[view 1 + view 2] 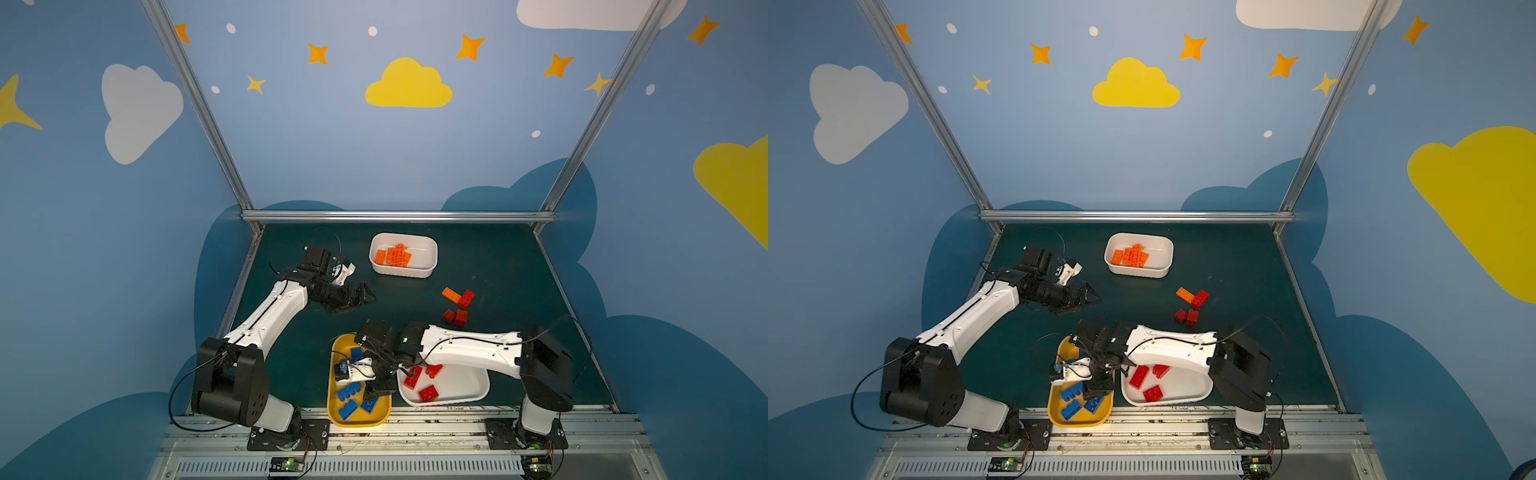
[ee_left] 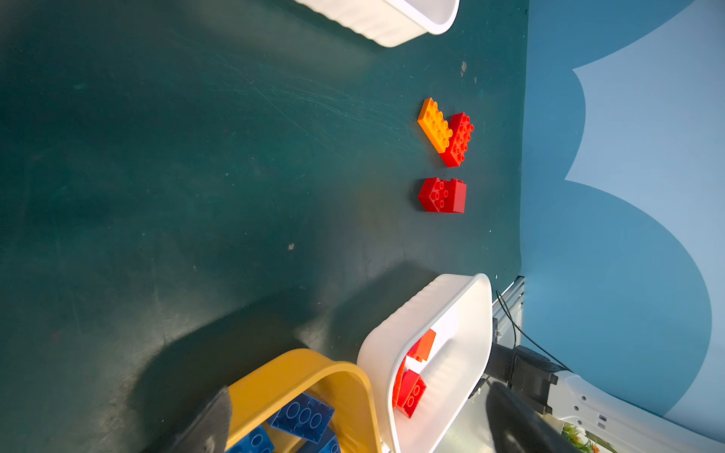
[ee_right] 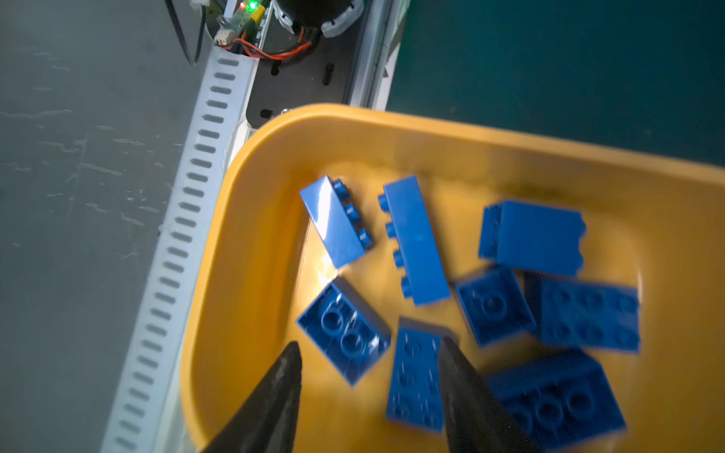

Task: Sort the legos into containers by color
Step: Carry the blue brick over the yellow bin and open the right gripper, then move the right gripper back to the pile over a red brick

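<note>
A: Where's the right claw (image 3: 368, 345)?
B: At 6 o'clock, over the yellow rounded plastic tub (image 3: 353, 117). Its jaws are spread and pinch nothing that I can make out. Blue studded plastic bricks (image 3: 416, 239) lie under it (a few blurred).
A: And the left claw (image 1: 361, 296)?
B: Spread wide and empty, hovering toward 10 o'clock over the dark green desk (image 1: 498, 257).
A: What's left?
B: One orange plastic brick (image 1: 451, 294) and three red plastic bricks (image 1: 466, 298), loose toward 2 o'clock. Orange touches red, so a careless pinch could drag both into the small deep white plastic tub (image 1: 424, 254) at 12 o'clock.
A: Anything else?
B: The right arm lies across the wide shallow white plastic tub (image 1: 469, 384) at 5 o'clock. Lifting out low might clip the yellow rim and tip that tub.
</note>
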Controlling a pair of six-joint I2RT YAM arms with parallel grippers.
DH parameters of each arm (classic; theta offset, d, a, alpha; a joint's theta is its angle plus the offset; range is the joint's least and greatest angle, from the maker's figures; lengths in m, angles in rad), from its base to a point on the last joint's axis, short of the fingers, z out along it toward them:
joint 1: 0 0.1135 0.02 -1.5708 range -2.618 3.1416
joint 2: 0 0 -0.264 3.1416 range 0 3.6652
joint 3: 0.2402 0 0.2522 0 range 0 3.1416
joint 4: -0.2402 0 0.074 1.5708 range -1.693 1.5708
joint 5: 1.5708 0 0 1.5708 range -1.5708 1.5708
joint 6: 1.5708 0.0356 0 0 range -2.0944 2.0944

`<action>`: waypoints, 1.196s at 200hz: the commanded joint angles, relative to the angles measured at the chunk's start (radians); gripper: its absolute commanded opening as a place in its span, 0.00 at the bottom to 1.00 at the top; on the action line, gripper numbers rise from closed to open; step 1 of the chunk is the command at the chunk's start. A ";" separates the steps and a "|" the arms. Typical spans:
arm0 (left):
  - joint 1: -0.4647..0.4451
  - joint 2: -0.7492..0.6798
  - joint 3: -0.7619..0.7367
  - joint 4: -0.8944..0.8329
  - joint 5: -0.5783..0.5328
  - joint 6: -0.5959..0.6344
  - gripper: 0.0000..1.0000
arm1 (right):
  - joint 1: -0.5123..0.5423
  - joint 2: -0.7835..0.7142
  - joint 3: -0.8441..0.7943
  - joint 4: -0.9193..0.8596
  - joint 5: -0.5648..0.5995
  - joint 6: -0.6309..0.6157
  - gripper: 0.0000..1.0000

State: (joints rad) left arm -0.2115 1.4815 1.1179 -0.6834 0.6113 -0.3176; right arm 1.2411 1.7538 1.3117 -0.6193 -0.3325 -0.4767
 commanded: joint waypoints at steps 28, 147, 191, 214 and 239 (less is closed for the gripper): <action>0.001 0.003 0.027 -0.025 0.018 0.025 1.00 | -0.232 -0.248 -0.052 -0.328 0.049 0.051 0.60; 0.000 -0.055 -0.006 -0.022 0.014 0.012 1.00 | -0.739 -0.045 0.035 -0.251 0.335 0.147 0.67; 0.000 -0.075 -0.013 -0.034 0.013 0.018 1.00 | -0.756 0.105 0.115 -0.256 0.344 0.151 0.65; 0.001 -0.084 -0.032 -0.033 0.006 0.015 1.00 | -0.756 0.147 0.118 -0.253 0.322 0.148 0.65; 0.001 -0.092 -0.039 -0.041 0.000 0.017 1.00 | -0.755 0.183 0.106 -0.243 0.313 0.151 0.63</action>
State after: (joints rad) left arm -0.2115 1.4132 1.0943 -0.7036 0.6113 -0.3138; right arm 0.4862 1.9049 1.4101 -0.8600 -0.0036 -0.3363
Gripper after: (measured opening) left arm 0.997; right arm 0.637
